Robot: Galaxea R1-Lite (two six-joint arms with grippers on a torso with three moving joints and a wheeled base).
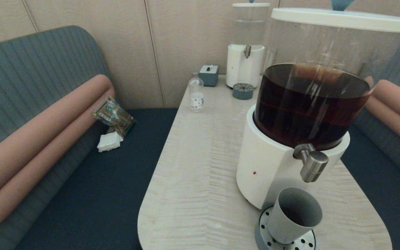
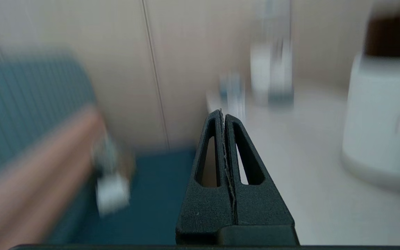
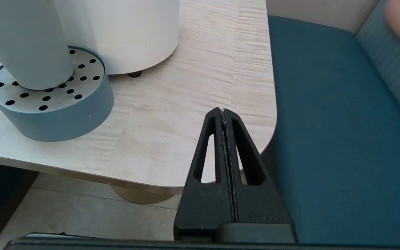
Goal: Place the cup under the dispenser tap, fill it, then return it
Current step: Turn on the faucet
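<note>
The grey cup (image 1: 294, 215) stands on a round perforated drip tray (image 1: 263, 222), just below the steel dispenser tap (image 1: 313, 166) of the big white-based dispenser (image 1: 266, 166) with its dark brown tank. Nothing holds the cup. Neither gripper shows in the head view. In the right wrist view my right gripper (image 3: 223, 111) is shut and empty, above the table's near right corner, apart from the cup (image 3: 26, 45) and the tray (image 3: 64, 114). My left gripper (image 2: 223, 113) is shut and empty, off to the left of the dispenser base (image 2: 380, 118).
At the table's far end stand a smaller clear-tank dispenser (image 1: 246, 59), its drip tray (image 1: 243, 91), a clear glass bottle (image 1: 196, 92) and a grey box (image 1: 208, 74). Blue bench seats flank the table; a snack packet (image 1: 114, 116) and white napkins (image 1: 109, 141) lie on the left one.
</note>
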